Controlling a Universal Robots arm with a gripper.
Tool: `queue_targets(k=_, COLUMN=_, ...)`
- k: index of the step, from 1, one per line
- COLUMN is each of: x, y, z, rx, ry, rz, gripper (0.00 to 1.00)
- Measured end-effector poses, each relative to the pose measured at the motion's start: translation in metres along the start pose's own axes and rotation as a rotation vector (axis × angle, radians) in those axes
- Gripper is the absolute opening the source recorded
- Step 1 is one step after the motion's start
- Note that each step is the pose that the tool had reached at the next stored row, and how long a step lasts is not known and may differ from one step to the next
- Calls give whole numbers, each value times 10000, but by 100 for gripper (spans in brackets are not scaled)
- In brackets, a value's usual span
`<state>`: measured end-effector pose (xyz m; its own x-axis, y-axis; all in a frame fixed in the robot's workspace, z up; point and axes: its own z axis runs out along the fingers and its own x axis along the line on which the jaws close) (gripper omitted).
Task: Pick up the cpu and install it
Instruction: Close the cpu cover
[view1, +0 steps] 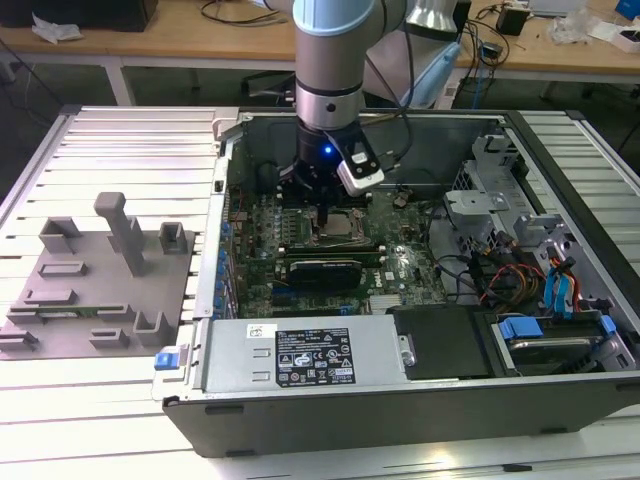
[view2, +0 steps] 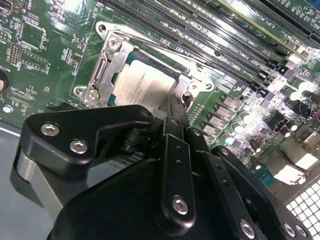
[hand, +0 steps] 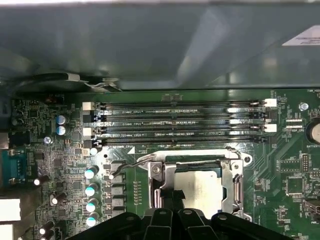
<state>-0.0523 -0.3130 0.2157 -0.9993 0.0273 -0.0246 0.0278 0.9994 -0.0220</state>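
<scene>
a pale wooden workbench (view1: 180, 42) strewn with cables (view1: 235, 12) stands behind the ribbed metal table (view1: 90, 410), over dark floor (view1: 60, 85).

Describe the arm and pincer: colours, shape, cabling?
Arm: pale grey tube with a silver band and a black wrist section, where a small blue light is lit. A white camera box sits beside the wrist, with a black cable looping off. Pincer: matte black rounded linkage bars, joined by silver screws.

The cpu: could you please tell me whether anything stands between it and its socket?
Nothing visible does: in the second wrist view the cpu lies inside the socket's metal frame, the gripper over its edge.
</scene>
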Motion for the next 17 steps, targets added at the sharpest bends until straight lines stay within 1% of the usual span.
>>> queue_targets(k=3, x=17, y=-5, z=28, rx=1, ry=1, rz=-7, gripper=11)
queue_targets(k=5, x=37, y=-4, z=67, rx=-2, ry=-1, rz=-28, gripper=11)
queue_targets(k=12, x=85, y=-5, z=73, rx=-2, ry=-2, rz=-62, gripper=11)
queue_targets(k=17, x=95, y=-6, z=95, rx=-2, ry=-2, rz=-119, gripper=11)
